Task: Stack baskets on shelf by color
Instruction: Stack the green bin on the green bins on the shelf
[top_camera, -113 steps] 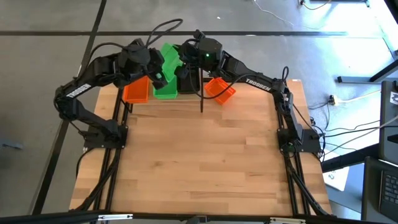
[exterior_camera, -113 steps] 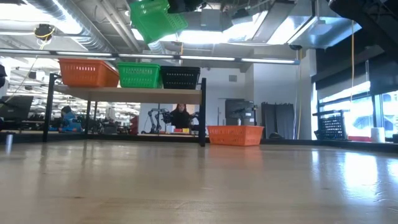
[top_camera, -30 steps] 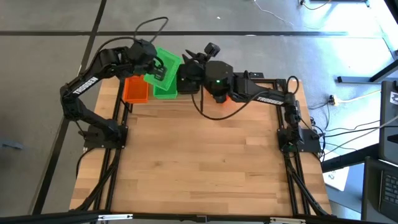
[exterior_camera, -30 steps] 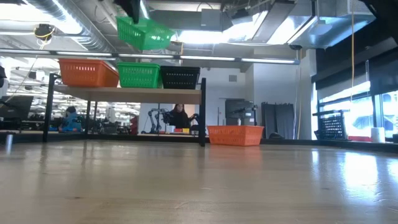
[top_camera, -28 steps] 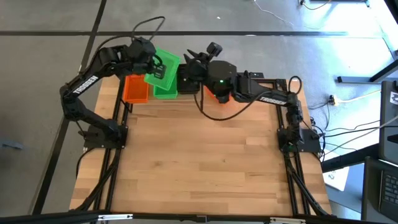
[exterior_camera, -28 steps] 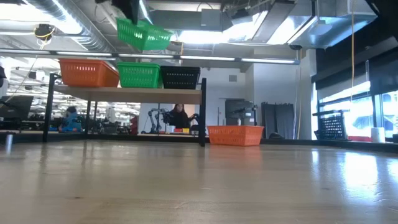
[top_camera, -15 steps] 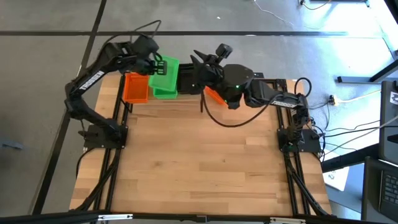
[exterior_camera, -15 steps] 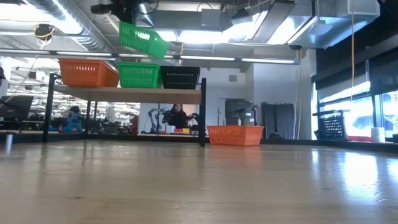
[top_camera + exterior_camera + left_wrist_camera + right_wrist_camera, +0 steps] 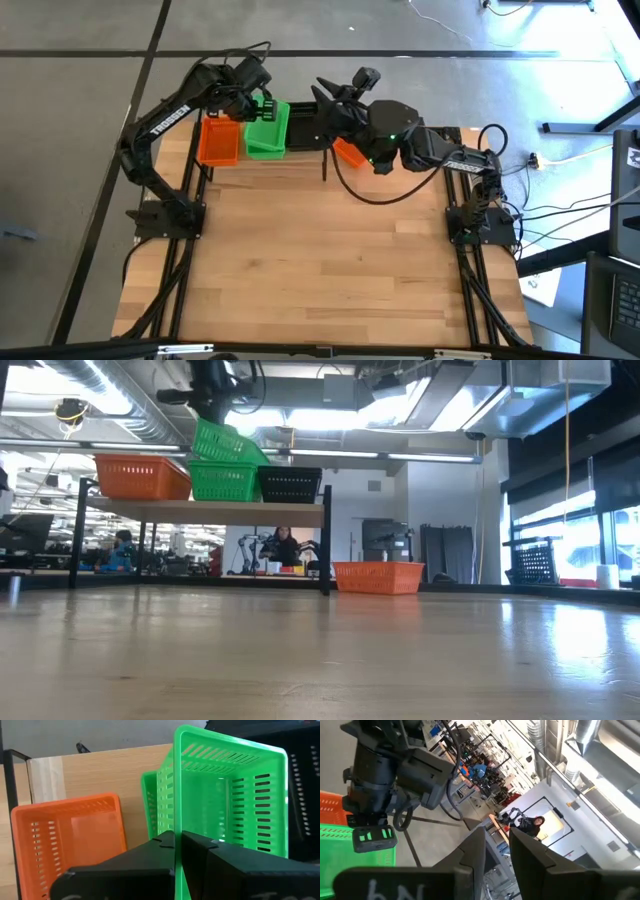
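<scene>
Pinching a tilted green basket [image 9: 228, 444] over the shelf [image 9: 200, 508], the left pincer [image 9: 177, 842] — right pincer [image 9: 496, 842] spread nearby.

Bright ceiling lights [image 9: 330, 415] and window daylight [image 9: 580, 545] flood the room evenly, throwing a pale sheen across the tabletop [image 9: 400, 650], whose near boards look soft and blurred, while shadows under the arms stay faint.
</scene>
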Tool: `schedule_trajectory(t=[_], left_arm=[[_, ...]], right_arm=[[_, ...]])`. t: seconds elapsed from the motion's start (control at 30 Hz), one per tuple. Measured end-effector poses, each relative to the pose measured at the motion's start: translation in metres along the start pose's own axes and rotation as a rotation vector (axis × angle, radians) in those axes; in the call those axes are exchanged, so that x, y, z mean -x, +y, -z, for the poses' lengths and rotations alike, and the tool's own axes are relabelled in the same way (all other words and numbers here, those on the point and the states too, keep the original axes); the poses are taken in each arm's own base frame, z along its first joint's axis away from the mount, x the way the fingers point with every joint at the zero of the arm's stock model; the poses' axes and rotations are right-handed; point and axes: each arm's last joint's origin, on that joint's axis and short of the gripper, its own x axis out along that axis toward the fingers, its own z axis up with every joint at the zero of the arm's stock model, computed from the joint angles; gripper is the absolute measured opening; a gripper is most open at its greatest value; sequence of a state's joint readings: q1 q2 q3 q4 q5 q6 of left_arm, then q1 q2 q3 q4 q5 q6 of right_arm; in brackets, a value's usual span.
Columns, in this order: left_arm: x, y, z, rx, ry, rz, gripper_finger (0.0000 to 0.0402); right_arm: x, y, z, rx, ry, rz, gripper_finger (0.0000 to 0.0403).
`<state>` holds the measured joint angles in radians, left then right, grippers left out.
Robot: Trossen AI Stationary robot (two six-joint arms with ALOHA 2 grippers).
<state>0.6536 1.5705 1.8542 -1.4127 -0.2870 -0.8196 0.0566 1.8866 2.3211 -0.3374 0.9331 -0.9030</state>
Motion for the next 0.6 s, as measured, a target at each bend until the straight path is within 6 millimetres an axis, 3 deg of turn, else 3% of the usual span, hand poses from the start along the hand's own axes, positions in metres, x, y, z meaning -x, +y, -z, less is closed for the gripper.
schedule_trajectory(t=[0.6], left_arm=[[-0.026, -0.013, -0.004, -0.078, 0.043, -0.039, 0.0065]], right_arm=[[-0.003, -0.003, 0.002, 0.006, 0.023, 0.028, 0.0090]])
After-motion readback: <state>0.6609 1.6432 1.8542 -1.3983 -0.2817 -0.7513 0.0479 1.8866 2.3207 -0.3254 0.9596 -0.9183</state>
